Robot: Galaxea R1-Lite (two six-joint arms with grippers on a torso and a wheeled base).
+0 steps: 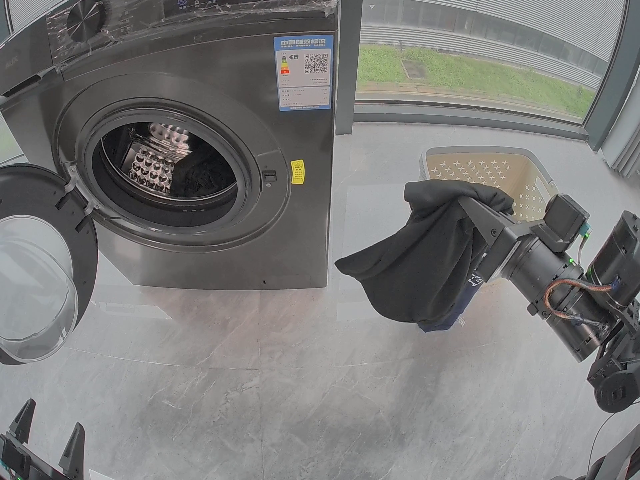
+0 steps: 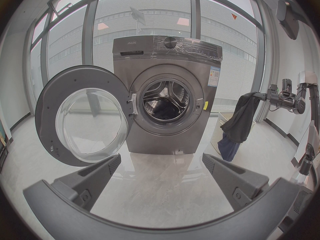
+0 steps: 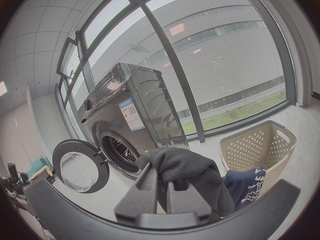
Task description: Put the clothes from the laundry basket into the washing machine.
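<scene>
The right arm (image 1: 533,265), at the right edge of the head view, is black and built of cylindrical segments; a copper-coloured braided cable (image 1: 567,283) loops across its wrist; a boxy black module (image 1: 565,215) sits on top, beside a small green connector (image 1: 585,230). The right gripper (image 3: 165,180) has dark grey, wedge-shaped fingers; the left gripper (image 2: 161,157) has matching tapered fingers (image 2: 95,175), each with a round screw recess near its base, on a curved grey bar (image 2: 160,225).
</scene>
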